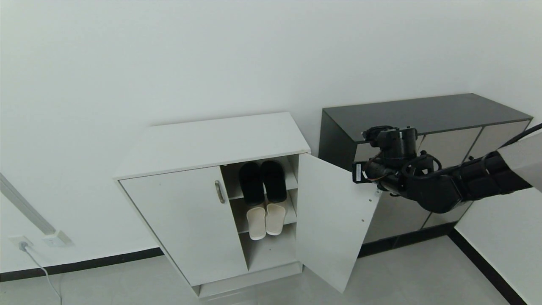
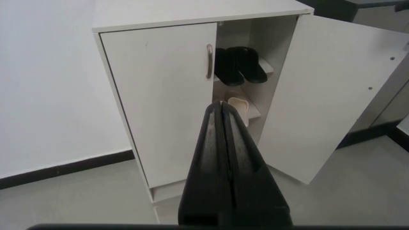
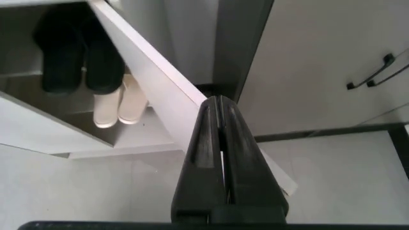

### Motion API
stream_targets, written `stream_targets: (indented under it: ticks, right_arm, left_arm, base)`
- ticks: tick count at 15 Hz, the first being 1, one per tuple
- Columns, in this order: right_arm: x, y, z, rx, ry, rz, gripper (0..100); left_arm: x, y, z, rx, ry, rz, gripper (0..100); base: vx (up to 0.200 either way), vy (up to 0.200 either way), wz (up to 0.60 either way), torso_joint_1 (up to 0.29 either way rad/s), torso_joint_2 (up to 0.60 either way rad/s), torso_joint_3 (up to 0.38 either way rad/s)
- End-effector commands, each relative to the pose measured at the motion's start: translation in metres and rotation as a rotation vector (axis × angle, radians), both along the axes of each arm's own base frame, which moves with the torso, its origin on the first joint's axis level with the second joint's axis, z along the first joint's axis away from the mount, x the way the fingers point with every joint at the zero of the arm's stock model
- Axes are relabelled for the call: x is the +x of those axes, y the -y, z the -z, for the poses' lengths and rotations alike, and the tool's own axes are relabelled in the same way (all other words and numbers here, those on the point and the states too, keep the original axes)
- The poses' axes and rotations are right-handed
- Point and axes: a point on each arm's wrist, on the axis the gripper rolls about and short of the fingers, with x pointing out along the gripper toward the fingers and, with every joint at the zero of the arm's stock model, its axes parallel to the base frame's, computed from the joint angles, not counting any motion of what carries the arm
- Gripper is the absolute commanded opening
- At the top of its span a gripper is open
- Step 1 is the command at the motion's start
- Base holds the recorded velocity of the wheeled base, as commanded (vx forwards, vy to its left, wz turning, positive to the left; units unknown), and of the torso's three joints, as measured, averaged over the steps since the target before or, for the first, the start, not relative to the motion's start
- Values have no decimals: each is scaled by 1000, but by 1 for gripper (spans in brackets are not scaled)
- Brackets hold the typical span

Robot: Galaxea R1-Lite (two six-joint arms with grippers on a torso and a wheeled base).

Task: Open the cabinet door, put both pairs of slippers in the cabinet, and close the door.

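Both pairs are sitting inside the white two-door wooden cabinet (image 1: 211,142) at the centre of the head view. The black foam slippers (image 1: 262,182) are lying on the upper shelf, and the cream foam slippers (image 1: 266,220) below are overhanging their shelf front. The right gripper (image 3: 220,105), fingers pressed together and empty, is hovering by the outer edge of the open white right-hand door (image 1: 334,220), right of centre, while the left gripper (image 2: 220,112), equally pinched and empty, is facing the cabinet front. I'm thinking that narrow tip could be skidding off the thin door edge in a push, or the door could be catching the overhanging cream pair and stopping ajar.

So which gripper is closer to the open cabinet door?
Right. The right gripper sits at the outer edge of the open door; the left gripper hangs in front of the cabinet, farther off.
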Motion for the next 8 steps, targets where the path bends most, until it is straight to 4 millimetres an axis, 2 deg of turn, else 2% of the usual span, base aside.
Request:
stream_targets:
  ticks: [1, 8]
  right_arm:
    - [12, -1, 20, -4, -25, 11, 0]
    - [28, 9, 33, -7, -30, 46, 0]
  left_arm:
    - [0, 0, 0, 0, 0, -1, 0]
    - [0, 0, 0, -1, 0, 2, 0]
  base:
    - [0, 0, 0, 0, 0, 0]
    - [0, 0, 0, 0, 0, 0]
